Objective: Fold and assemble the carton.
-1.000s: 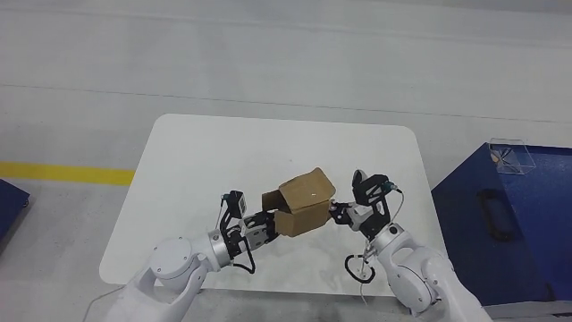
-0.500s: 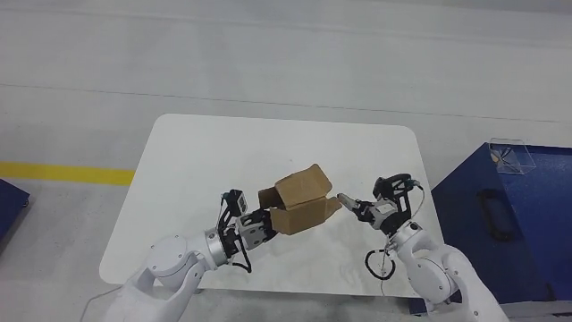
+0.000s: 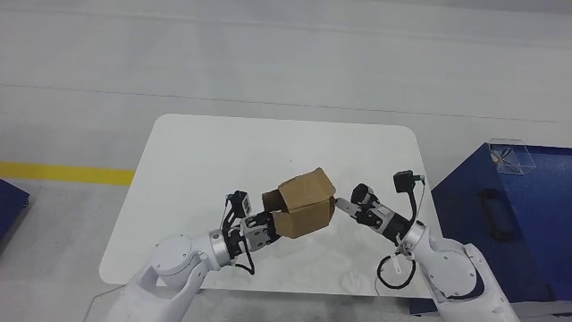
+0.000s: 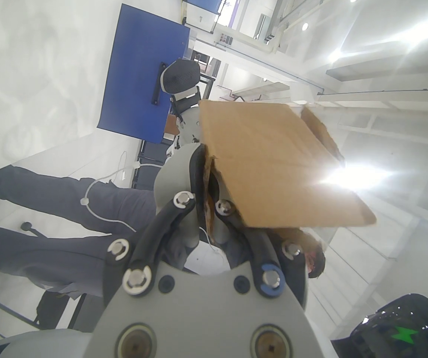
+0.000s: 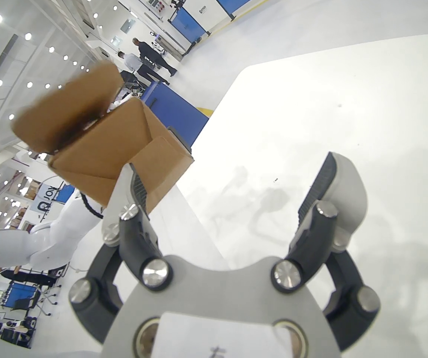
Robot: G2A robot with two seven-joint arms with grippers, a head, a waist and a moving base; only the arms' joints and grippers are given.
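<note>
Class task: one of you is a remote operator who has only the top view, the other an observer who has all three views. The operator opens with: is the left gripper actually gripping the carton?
Observer: Yes. In the left wrist view the left gripper is shut on a cardboard edge of the carton.
Operator: And the right gripper?
Observer: The right gripper is open, and the gap between its jaws is empty.
Operator: Is it touching the carton?
Observer: One finger sits right at the carton's near corner. I cannot tell whether they touch.
</note>
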